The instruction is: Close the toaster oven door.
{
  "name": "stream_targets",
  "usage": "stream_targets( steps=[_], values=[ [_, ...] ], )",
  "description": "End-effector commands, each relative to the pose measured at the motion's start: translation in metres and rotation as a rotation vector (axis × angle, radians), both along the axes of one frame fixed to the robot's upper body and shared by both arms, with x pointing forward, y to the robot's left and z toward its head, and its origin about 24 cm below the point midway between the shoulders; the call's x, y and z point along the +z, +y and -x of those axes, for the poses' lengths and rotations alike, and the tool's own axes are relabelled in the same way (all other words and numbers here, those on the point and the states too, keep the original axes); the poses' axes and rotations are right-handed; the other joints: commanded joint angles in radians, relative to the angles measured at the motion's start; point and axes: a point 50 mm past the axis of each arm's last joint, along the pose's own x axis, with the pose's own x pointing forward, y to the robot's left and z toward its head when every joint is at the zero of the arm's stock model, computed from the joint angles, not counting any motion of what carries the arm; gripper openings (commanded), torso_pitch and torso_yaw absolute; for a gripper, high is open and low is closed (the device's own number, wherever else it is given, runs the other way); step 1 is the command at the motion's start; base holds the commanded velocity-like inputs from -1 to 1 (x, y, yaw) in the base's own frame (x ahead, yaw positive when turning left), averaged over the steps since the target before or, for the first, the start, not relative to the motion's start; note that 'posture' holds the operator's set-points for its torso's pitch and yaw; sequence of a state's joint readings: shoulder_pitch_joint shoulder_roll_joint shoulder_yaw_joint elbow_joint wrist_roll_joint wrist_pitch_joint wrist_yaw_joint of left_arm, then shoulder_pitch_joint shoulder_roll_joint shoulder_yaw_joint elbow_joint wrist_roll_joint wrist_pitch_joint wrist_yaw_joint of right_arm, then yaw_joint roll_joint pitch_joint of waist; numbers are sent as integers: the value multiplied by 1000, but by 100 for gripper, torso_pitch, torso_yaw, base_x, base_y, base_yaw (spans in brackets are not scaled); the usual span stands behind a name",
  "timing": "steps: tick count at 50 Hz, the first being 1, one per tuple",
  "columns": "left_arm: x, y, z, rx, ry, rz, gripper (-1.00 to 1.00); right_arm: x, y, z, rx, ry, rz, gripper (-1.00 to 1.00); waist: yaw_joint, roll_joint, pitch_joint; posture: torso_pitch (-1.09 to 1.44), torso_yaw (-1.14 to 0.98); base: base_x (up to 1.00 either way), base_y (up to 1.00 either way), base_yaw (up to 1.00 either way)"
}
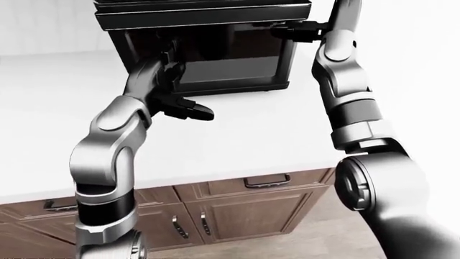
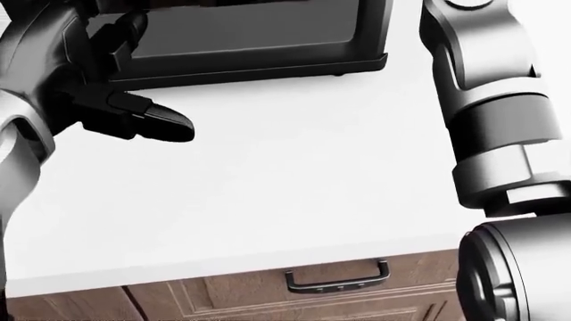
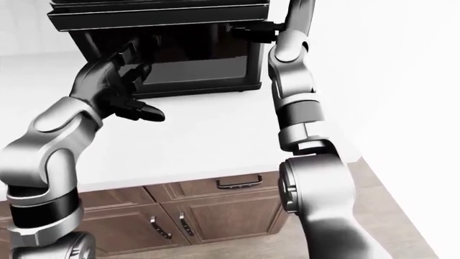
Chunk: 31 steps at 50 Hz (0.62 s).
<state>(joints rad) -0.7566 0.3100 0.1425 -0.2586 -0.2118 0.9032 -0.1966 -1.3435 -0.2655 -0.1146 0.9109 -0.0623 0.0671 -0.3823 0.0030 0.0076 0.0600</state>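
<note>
The toaster oven (image 1: 205, 46) stands on the white desk (image 1: 252, 129) at the top of both eye views, a dark box with a glass-fronted door (image 1: 215, 67). The door looks close to upright against the oven's face; whether it is fully latched cannot be told.

The left robot hand (image 1: 169, 89) is raised just before the left part of the door. Its two upper fingers (image 1: 171, 59) reach up across the glass, seemingly touching it, though contact is not certain. Its thumb (image 1: 192, 110) juts out to the view's right, below the door's lower edge and above the desk. The fingers are spread and released, clasping nothing. In the head view the same thumb (image 2: 156, 122) shows as a dark ribbed tip over the white desk, with the oven's base just above it.

The right robot hand (image 1: 295, 29) is up at the oven's upper right corner, its dark fingers pointing toward the view's left, against the top edge of the door. Whether it grips anything cannot be told.

Below the desk run brown drawers (image 1: 266, 181) with dark handles (image 2: 337, 279), and cabinet doors (image 1: 248, 216) beneath.
</note>
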Motion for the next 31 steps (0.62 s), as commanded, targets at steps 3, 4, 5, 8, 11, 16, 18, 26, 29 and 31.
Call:
stream_targets(
  steps=[3,4,5,8,11,16,18,26,29,31],
  values=[
    [27,7,2,47,-124,-5,100,37,6,11,25,-155,5,100,0,-2,-36,0,0,0,0,0],
    [27,6,2,46,-125,-7,100,36,5,11,24,-154,5,100,0,-2,-36,0,0,0,0,0],
    [27,6,2,45,-126,-9,100,36,5,11,24,-154,5,100,0,-2,-36,0,0,0,0,0],
    [29,6,1,42,-127,-11,100,37,5,11,24,-154,5,100,-1,-3,-37,0,0,0,0,0],
    [31,6,1,40,-127,-13,100,37,5,11,24,-155,5,100,-1,-5,-37,0,0,0,0,0],
    [36,6,-1,35,-133,-22,100,38,5,11,23,-156,5,100,0,-6,-37,0,0,0,0,0],
    [37,6,-1,34,-134,-23,100,39,5,11,24,-156,5,100,1,-6,-37,0,0,0,0,0],
    [45,5,-5,26,-139,-28,100,37,5,11,22,-155,6,100,3,-7,-34,0,0,0,0,0],
    [49,7,-8,22,-136,-22,100,37,4,11,20,-155,5,100,3,-8,-33,0,0,0,0,0],
    [51,7,-10,21,-138,-24,100,37,4,11,19,-155,4,100,4,-8,-33,0,0,0,0,0]
  ],
)
